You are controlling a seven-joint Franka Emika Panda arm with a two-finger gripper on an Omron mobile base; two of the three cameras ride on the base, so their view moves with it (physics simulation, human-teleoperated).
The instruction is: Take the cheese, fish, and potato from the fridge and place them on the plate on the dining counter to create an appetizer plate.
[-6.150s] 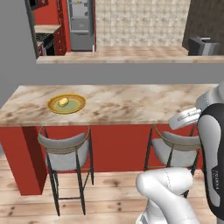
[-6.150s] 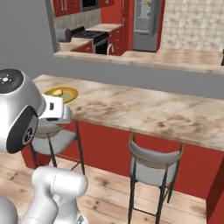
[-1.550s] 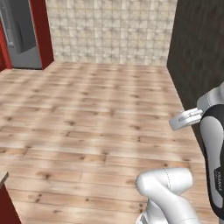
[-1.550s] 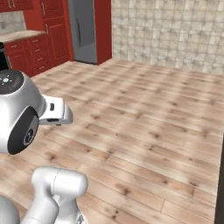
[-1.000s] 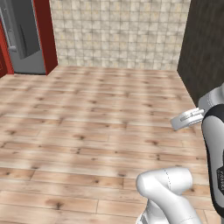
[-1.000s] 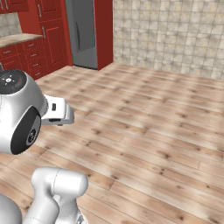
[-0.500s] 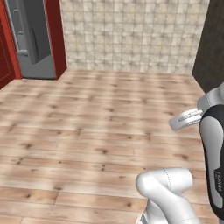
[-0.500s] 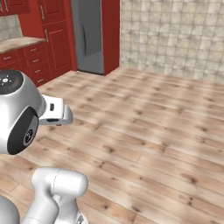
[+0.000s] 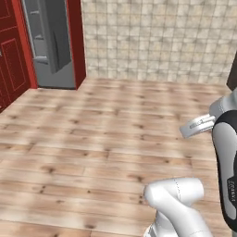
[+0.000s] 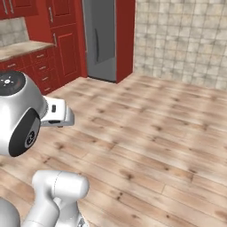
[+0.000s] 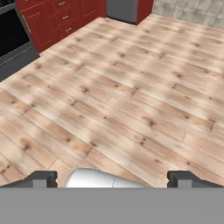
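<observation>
Wood floor (image 11: 131,87) | fridge (image 10: 106,37) far ahead-left | gripper (image 11: 112,178) spread wide, empty

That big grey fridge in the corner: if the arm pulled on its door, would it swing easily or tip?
Tipping seems unlikely: the fridge is tall and boxed in by red panelling. Its door looks like a stiff slab, probably heavy for this gripper. The long vertical handle should offer a firm, non-slippery hold.
</observation>
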